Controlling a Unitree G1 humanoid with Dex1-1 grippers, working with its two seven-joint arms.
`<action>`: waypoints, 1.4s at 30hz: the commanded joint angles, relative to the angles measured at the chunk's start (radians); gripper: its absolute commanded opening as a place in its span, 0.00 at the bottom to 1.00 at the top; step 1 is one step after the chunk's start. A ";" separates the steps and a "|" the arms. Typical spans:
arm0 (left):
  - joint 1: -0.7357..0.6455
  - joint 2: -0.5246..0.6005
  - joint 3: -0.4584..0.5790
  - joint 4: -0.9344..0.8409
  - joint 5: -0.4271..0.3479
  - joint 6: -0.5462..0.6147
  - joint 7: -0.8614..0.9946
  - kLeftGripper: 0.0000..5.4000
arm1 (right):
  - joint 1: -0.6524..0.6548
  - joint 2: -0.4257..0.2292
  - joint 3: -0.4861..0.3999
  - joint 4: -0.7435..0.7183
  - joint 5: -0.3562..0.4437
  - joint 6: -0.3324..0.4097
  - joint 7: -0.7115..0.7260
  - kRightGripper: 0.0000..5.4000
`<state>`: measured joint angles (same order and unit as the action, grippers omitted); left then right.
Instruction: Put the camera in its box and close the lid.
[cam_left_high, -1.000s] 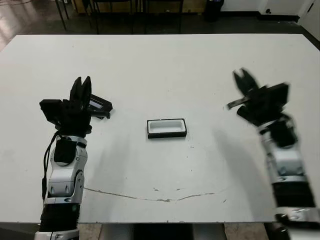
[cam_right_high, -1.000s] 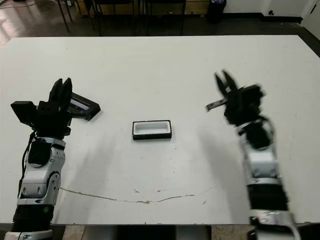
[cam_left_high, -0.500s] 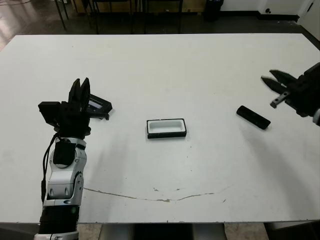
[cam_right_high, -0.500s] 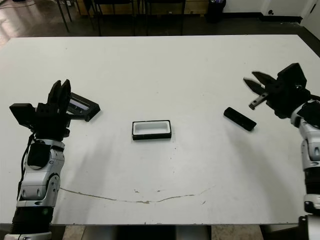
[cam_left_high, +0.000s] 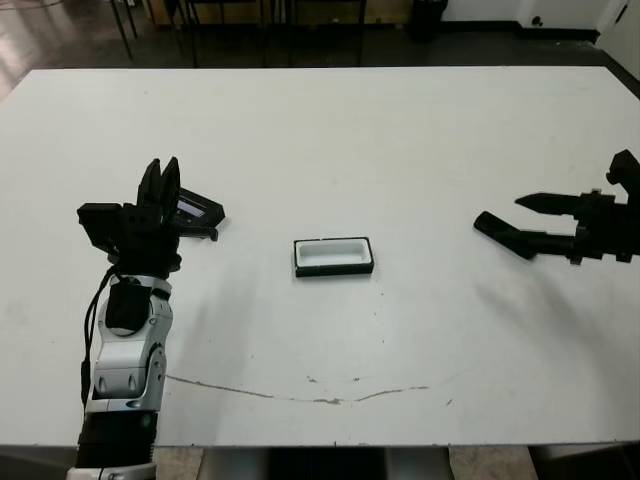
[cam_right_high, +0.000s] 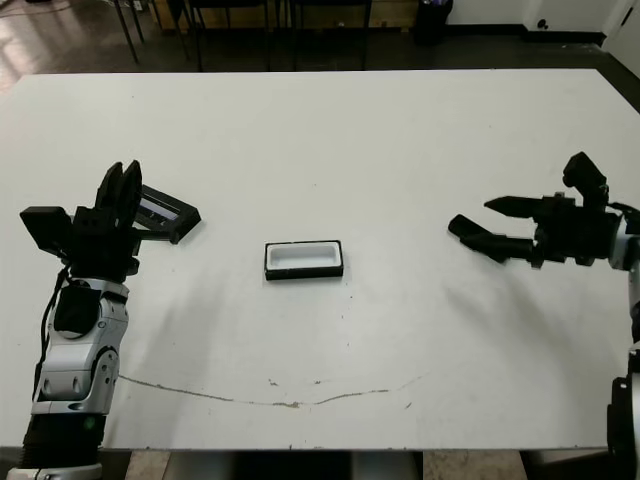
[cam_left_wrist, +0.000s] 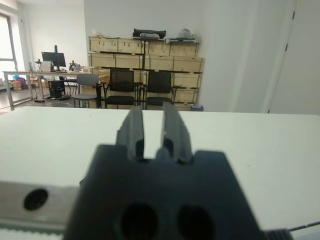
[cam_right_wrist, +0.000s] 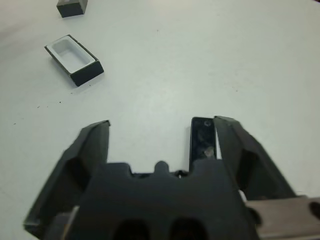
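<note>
Nothing is packed yet. The box (cam_left_high: 333, 256) sits open and empty at table centre. My right gripper (cam_right_wrist: 162, 145), fingers apart, hovers over the camera (cam_right_wrist: 202, 141) at 3 o'clock, ungrasped. The lid (cam_left_high: 195, 214) lies at 9 o'clock by the left gripper (cam_left_high: 160, 190), fingers nearly together, holding nothing.

White table (cam_left_high: 320, 130), plain, marked near the front edge by a thin brownish scratch line (cam_left_high: 300, 395) and a few dark specks. Black box (cam_left_high: 333, 257) with white lining. Black lid (cam_left_high: 196, 211) with a pale grey-silver panel on top. Black camera (cam_left_high: 497, 229), glossy face, no pattern discernible. Black left gripper (cam_left_high: 160, 185) on a silver-grey and black forearm. Black right gripper (cam_left_high: 525, 221), matt. Beyond the table: dark floor, black chairs, tan wooden crates (cam_left_wrist: 145, 55), white walls.
</note>
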<state>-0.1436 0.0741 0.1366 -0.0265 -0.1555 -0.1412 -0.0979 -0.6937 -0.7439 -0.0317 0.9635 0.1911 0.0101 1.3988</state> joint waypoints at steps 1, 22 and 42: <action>0.011 0.012 0.004 0.018 0.002 0.006 -0.008 0.00 | 0.004 0.003 -0.004 0.018 -0.013 0.022 -0.013 0.95; 0.007 0.030 0.012 0.022 0.004 0.009 -0.023 0.00 | 0.088 0.048 -0.033 0.003 -0.014 0.041 -0.146 1.00; 0.005 0.035 0.018 0.029 -0.011 0.017 -0.043 0.00 | 0.161 0.089 -0.083 0.087 0.002 0.026 -0.209 1.00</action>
<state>-0.1441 0.0983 0.1507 -0.0161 -0.1643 -0.1413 -0.1355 -0.5659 -0.6663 -0.1126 1.0305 0.1998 0.0220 1.2092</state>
